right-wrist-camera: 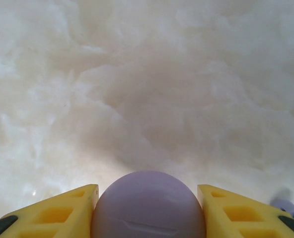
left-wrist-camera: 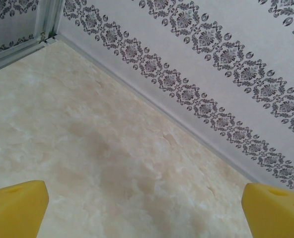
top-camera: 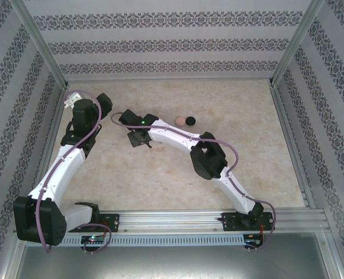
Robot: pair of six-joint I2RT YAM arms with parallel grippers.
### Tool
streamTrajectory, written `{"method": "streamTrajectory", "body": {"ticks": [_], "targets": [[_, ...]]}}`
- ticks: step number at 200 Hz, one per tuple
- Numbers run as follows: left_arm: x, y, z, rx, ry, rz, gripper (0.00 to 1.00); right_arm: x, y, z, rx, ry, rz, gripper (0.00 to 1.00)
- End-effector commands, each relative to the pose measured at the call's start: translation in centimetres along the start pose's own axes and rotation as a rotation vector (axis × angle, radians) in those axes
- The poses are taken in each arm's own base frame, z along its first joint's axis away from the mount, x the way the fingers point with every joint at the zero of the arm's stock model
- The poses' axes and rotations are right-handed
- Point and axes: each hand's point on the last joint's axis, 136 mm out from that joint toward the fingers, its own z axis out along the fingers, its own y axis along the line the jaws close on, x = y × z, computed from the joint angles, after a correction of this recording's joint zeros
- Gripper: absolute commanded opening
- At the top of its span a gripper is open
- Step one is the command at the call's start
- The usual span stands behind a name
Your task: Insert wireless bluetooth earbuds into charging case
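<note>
A round lilac charging case (right-wrist-camera: 148, 210), lid closed, sits between the yellow fingers (right-wrist-camera: 62, 213) of my right gripper (right-wrist-camera: 147, 192), which is shut on its sides just above the table. In the top view that gripper (top-camera: 139, 139) points down left of centre. A small blurred lilac piece (right-wrist-camera: 284, 206) lies on the table at its right; it may be one of the earbuds, but I cannot tell. My left gripper (left-wrist-camera: 146, 213) stands wide open with nothing between its fingers (left-wrist-camera: 15, 208), aimed at the back left corner (top-camera: 73, 103).
A pale pink round case (top-camera: 179, 120) and a black one (top-camera: 190, 121) lie side by side behind the right arm. Patterned walls (top-camera: 160, 46) close in the marble table (top-camera: 247, 145) on three sides. A metal rail (top-camera: 207, 220) runs along the near edge.
</note>
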Motion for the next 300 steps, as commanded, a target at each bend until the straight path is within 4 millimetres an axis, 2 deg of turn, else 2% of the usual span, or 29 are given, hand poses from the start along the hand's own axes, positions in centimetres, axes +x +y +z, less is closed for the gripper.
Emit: {"method": "streamTrajectory", "body": {"ticks": [1, 40, 71, 112, 157, 177, 192, 238, 280, 300], "targets": [[-0.5, -0.3, -0.1, 0.011, 0.015, 0.014, 1.00, -0.5, 0.4, -3.4, -0.042, -0.048, 0.042, 0.43], [0.5, -1.0, 0.2, 0.050, 0.070, 0.016, 1.00, 2.1, -1.6, -5.6, -0.016, -0.042, 0.079, 0.43], [2.1, -2.0, 0.8, 0.099, 0.150, 0.011, 1.00, 6.2, -4.7, -6.5, 0.047, -0.014, 0.130, 0.43], [5.3, -2.8, 1.4, 0.158, 0.253, -0.039, 1.00, 11.8, -9.3, -7.8, 0.122, 0.003, 0.262, 0.43], [10.6, -4.2, 1.5, 0.167, 0.393, -0.036, 1.00, 15.5, -13.2, -7.8, 0.223, 0.025, 0.386, 0.44], [12.4, -4.7, 1.3, 0.174, 0.429, -0.025, 1.00, 17.1, -13.9, -6.9, 0.244, 0.072, 0.422, 0.44], [12.9, -5.2, 1.3, 0.188, 0.433, -0.027, 1.00, 18.1, -14.1, -6.2, 0.260, 0.103, 0.431, 0.45], [13.0, -6.4, 1.0, 0.211, 0.425, 0.006, 1.00, 20.1, -14.5, -4.9, 0.304, 0.175, 0.448, 0.47], [13.4, -7.0, 1.1, 0.224, 0.428, 0.015, 1.00, 21.3, -14.3, -3.7, 0.323, 0.250, 0.478, 0.54], [13.5, -7.3, 1.2, 0.230, 0.429, 0.019, 1.00, 21.8, -13.9, -3.3, 0.315, 0.278, 0.507, 0.63]]}}
